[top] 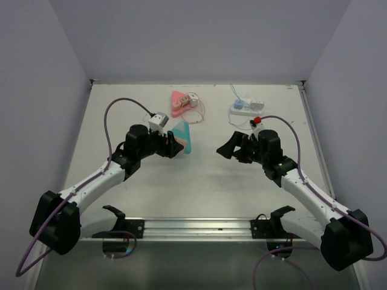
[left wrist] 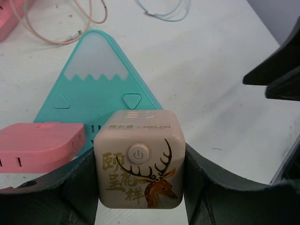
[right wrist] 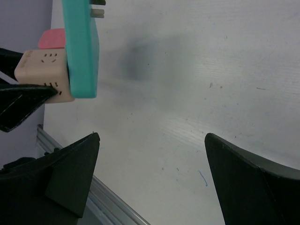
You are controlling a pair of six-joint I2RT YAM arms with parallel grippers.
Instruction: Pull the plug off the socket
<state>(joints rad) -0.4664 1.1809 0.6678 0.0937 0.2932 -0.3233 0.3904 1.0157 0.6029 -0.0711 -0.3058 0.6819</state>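
Observation:
My left gripper (left wrist: 138,187) is shut on a beige cube (left wrist: 137,157) that has a deer picture and a power button. The cube's far face sits against a teal mountain-shaped block (left wrist: 96,89). A pink block (left wrist: 42,145) with slots sits against it to the cube's left. In the top view the left gripper (top: 173,145) holds the beige cube left of centre. The right wrist view shows the teal block (right wrist: 80,51) edge-on with metal prongs (right wrist: 98,11), and the cube (right wrist: 42,75). My right gripper (right wrist: 151,140) is open and empty, to the right of them (top: 227,148).
A pink power strip (top: 178,103) with a coiled cable lies at the back centre. A white and blue power strip (top: 245,107) with a cable lies at the back right. A metal rail (top: 193,226) runs along the near edge.

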